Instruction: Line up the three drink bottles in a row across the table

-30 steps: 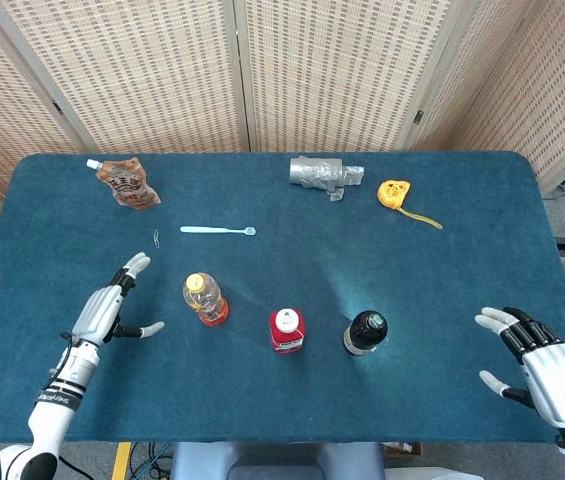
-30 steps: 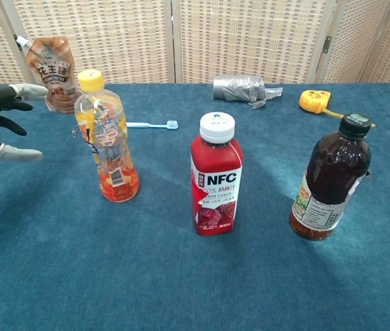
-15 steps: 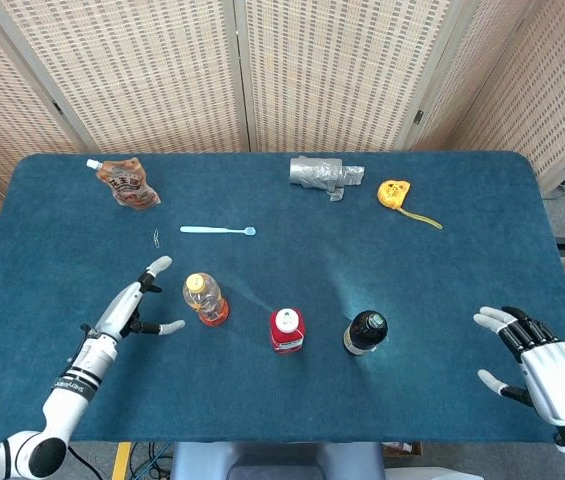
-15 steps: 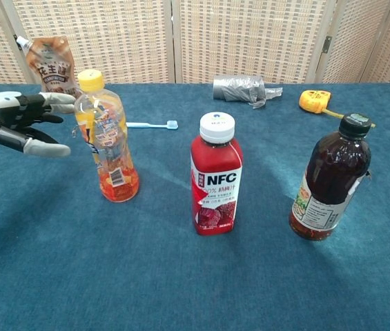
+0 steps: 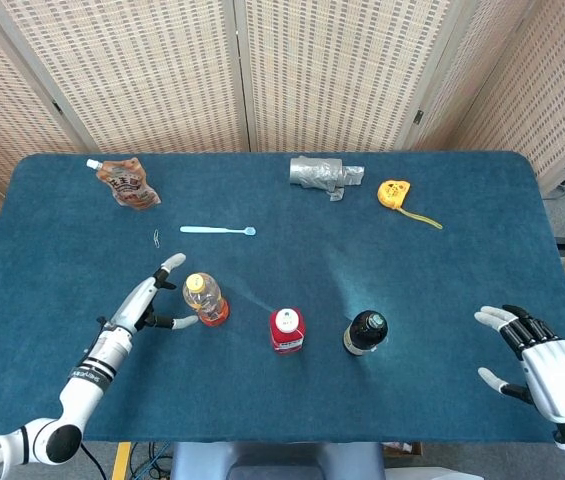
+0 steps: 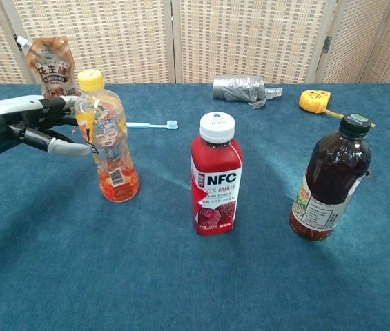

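- Left hand (image 5: 147, 302): fingers spread apart, reaching to either side of the orange bottle (image 5: 205, 298); thumb tip at the bottle's near side, upper fingers at its far side; whether they touch it cannot be told; nothing gripped; palm turned toward the bottle, forearm running back to the table's near left edge
- Same left hand (image 6: 39, 124) in the chest view: fingertips just at the orange bottle (image 6: 107, 146), level with its upper body
- Right hand (image 5: 540, 362): fingers splayed, holding nothing, palm down over the near right corner of the table (image 5: 462, 230), well apart from all bottles
- Orange bottle: upright, yellow cap, leftmost of three
- Red bottle (image 6: 216, 175): upright, white cap, "NFC" label, between the other two
- Dark bottle (image 6: 331, 178): upright, black cap, rightmost
- Far side of table: brown pouch (image 5: 127, 182), blue toothbrush (image 5: 218, 230), grey tape roll (image 5: 322, 174), yellow tape measure (image 5: 396, 193)
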Controlling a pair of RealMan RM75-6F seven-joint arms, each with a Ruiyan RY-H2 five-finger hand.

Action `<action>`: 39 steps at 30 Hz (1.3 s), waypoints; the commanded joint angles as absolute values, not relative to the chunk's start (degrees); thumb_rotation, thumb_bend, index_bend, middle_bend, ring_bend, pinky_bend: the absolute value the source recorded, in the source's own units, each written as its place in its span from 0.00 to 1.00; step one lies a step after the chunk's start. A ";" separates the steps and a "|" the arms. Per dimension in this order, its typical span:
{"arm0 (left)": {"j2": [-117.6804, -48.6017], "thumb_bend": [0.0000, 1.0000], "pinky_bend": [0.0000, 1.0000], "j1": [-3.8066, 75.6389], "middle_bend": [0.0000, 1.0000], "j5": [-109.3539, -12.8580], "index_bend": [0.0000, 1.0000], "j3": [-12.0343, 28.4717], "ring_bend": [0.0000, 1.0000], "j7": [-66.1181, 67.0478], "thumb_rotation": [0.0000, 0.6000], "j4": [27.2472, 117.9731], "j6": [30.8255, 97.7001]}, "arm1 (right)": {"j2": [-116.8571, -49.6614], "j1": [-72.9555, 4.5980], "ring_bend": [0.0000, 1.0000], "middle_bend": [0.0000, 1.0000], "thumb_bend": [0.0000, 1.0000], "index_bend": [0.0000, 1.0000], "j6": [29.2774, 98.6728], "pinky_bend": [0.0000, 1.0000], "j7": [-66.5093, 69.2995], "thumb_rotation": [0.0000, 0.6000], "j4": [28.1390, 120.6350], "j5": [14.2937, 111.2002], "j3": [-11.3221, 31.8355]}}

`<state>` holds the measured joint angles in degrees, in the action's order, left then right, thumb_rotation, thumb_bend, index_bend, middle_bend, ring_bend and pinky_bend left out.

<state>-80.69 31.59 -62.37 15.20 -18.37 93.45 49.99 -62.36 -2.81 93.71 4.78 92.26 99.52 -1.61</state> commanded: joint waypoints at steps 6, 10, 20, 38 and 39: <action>-81.46 0.11 0.19 32.42 0.01 -61.60 0.03 15.38 0.05 -18.37 1.00 93.08 49.67 | -62.40 -2.83 0.17 0.27 0.12 0.29 93.43 0.34 4.84 1.00 92.23 99.55 -1.50; -82.31 0.11 0.19 32.97 0.06 -60.98 0.09 15.67 0.08 -17.94 1.00 92.64 49.91 | -62.41 -2.81 0.17 0.27 0.12 0.29 93.36 0.34 4.84 1.00 92.25 99.59 -1.46; -83.92 0.11 0.22 33.55 0.36 -60.35 0.47 15.92 0.26 -16.81 1.00 92.46 51.39 | -62.33 -2.69 0.17 0.27 0.12 0.29 93.53 0.34 5.02 1.00 92.19 99.83 -1.32; -84.51 0.11 0.26 32.27 0.50 -61.70 0.62 15.61 0.34 -13.97 1.00 94.61 56.98 | -62.15 -2.60 0.17 0.27 0.12 0.29 93.47 0.34 5.37 1.00 92.23 99.90 -1.16; -84.26 0.11 0.26 32.04 0.50 -62.08 0.62 15.51 0.34 -14.02 1.00 95.03 57.32 | -62.16 -2.60 0.17 0.27 0.12 0.29 93.43 0.34 5.34 1.00 92.22 99.91 -1.18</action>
